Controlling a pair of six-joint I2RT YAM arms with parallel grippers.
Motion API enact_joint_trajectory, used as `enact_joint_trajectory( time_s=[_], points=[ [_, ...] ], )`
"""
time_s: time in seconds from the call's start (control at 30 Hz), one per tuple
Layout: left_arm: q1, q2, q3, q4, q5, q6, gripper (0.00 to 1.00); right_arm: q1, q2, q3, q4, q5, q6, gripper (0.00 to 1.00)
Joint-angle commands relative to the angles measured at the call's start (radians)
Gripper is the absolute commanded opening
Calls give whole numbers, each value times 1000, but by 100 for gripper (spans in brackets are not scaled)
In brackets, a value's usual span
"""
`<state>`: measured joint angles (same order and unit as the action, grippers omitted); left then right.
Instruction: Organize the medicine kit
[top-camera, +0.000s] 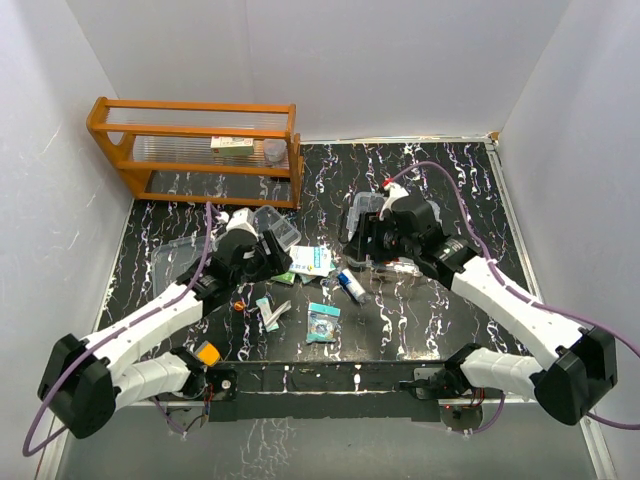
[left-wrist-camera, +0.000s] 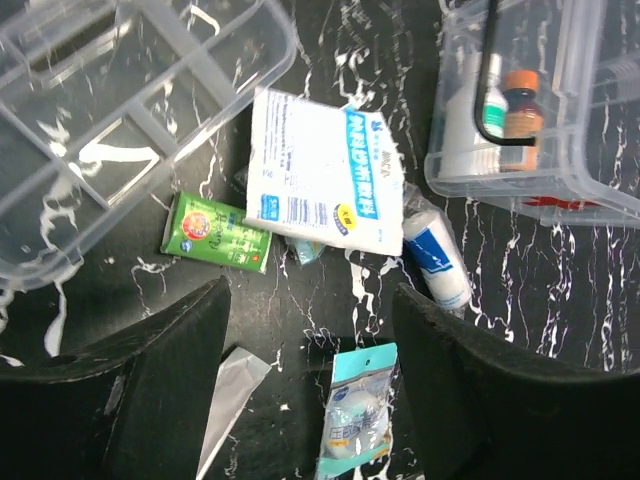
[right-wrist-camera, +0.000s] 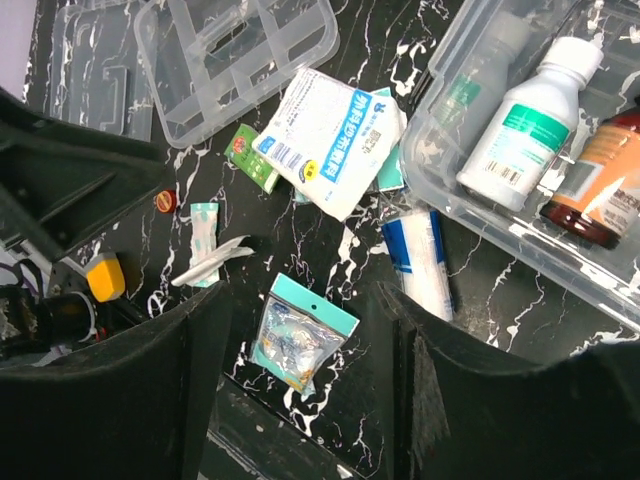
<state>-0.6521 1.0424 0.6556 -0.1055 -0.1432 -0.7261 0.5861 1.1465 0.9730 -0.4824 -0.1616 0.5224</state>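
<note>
The clear medicine kit box (right-wrist-camera: 500, 240) stands open with a white bottle (right-wrist-camera: 525, 120) and a brown bottle (right-wrist-camera: 600, 180) inside; it also shows in the top view (top-camera: 358, 210). The divided tray insert (left-wrist-camera: 120, 110) and the flat lid (right-wrist-camera: 95, 60) lie apart on the table to the box's left. Loose between them are a white-blue packet (left-wrist-camera: 320, 170), a green sachet (left-wrist-camera: 215, 232), a blue-white roll (left-wrist-camera: 437, 258), a teal packet (left-wrist-camera: 355, 410) and a silver strip (left-wrist-camera: 232, 395). My left gripper (left-wrist-camera: 310, 340) is open and empty above the green sachet. My right gripper (right-wrist-camera: 300, 300) is open and empty beside the box.
An orange wooden rack (top-camera: 195, 150) holding a small box and a jar stands at the back left. A small red cap (right-wrist-camera: 165, 202) and a teal strip (right-wrist-camera: 203, 225) lie near the front. White walls close the table on three sides.
</note>
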Motion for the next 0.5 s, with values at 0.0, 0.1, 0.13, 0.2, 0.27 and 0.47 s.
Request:
enact_joint_trajectory(
  time_s=[0.0,0.1,0.13,0.2,0.27,0.47],
  points=[
    [-4,71,-19,129,-17,-213,62,17,-73,-67,114,68,11,54],
    [-4,136,22,116,-26,-221,61,18,-111,-111,133,75,26,54],
    [-4,154,35,110,-31,-222,60,19,-121,-126,141,70,29,54],
    [-4,191,55,98,-56,-198,58,20,-141,-154,162,59,37,54],
    [-4,237,85,85,-72,-138,52,19,-151,-176,179,51,48,54],
    [-3,369,164,21,-58,23,45,19,-164,-207,217,25,62,54]
  ],
)
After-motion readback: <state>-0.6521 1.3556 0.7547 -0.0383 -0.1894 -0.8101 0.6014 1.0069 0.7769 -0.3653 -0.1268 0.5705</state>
